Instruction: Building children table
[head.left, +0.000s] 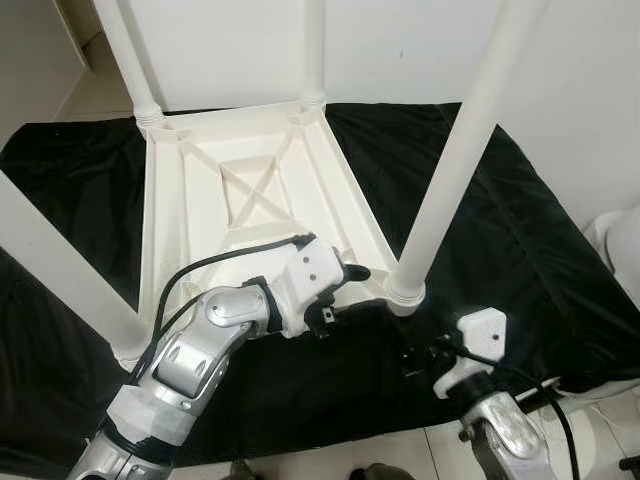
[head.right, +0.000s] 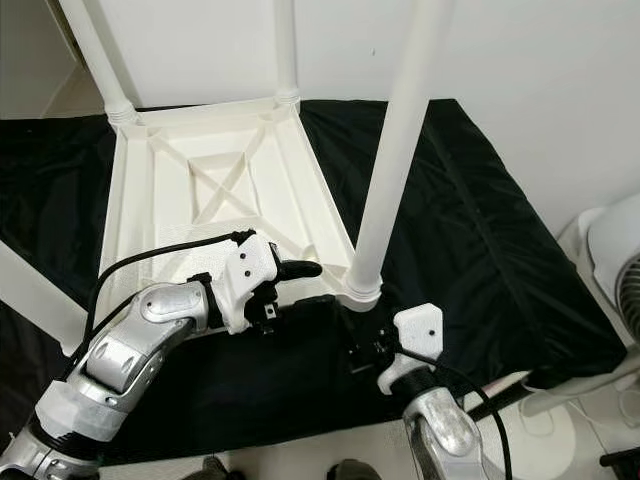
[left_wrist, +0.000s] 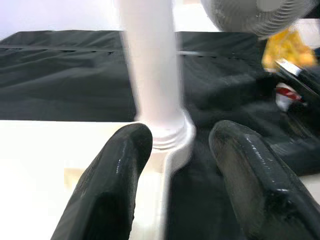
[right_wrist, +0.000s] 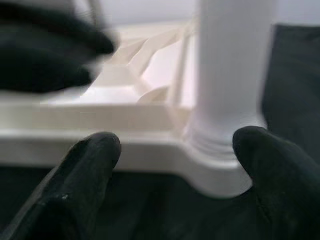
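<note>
Head cams look down on the upturned table (head.left: 250, 200). Both wrist cams sit close, facing the same leg (left_wrist: 152, 75) from opp sides past their fingers

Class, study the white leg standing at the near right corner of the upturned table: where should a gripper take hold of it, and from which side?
Grip the near right leg low on its round shaft, just above the ribbed collar, coming from the robot's side. The shaft stands upright and bare there, and the open right gripper already faces it.

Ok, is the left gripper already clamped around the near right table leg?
No: in the left wrist view the left gripper is open, its fingers short of the near right leg, which stands in its socket untouched.
</note>
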